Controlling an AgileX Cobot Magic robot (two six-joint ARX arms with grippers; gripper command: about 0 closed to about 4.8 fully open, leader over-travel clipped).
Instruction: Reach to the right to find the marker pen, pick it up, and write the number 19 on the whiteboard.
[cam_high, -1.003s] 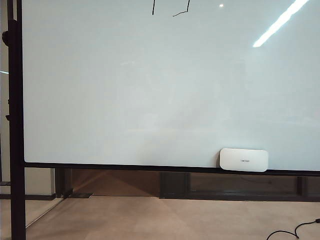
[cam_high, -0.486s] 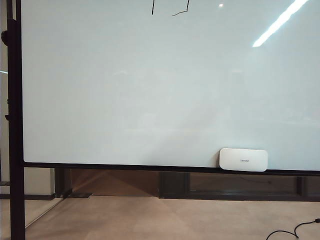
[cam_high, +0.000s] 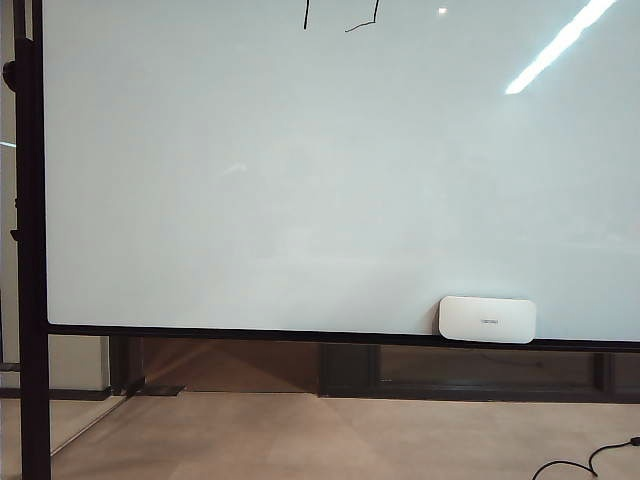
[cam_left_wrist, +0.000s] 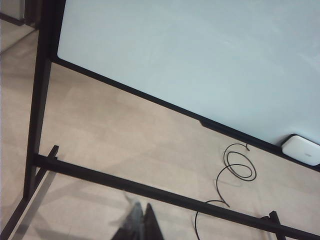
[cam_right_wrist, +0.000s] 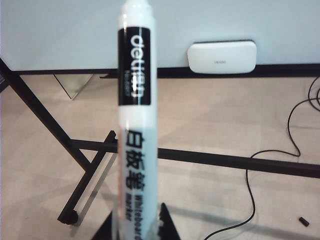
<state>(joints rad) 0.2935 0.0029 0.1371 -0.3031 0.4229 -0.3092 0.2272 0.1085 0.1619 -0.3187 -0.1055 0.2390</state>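
Item: whiteboard (cam_high: 300, 180), upright on its black stand (cam_high: 30, 250); board fills most of the exterior view.

Item: left tool (cam_left_wrist: 142, 226), held in the air well above the floor, in front of the stand. Tips appear pressed together with nothing between them, though they are blurred and only partly in frame. Plays no part in the writing, as far as can be judged.

Item: the number 19 (cam_high: 342, 18), thin black strokes at the board's top edge, middle. A short vertical line and a hooked line show; their upper parts are cut off by the frame, so whether the 9 is complete cannot be told.

Item: eraser (cam_high: 487, 319), white, resting on the board's lower rail, right of middle.

Item: right tool (cam_right_wrist: 135, 235), clamped on the marker pen (cam_right_wrist: 135, 100) at its lower barrel; pen stands upright, away from the board.

Status: pen found and picked up; digits at least partly written. Remaining, by judgement: little, perhaps only finishing strokes or putting the pen away.
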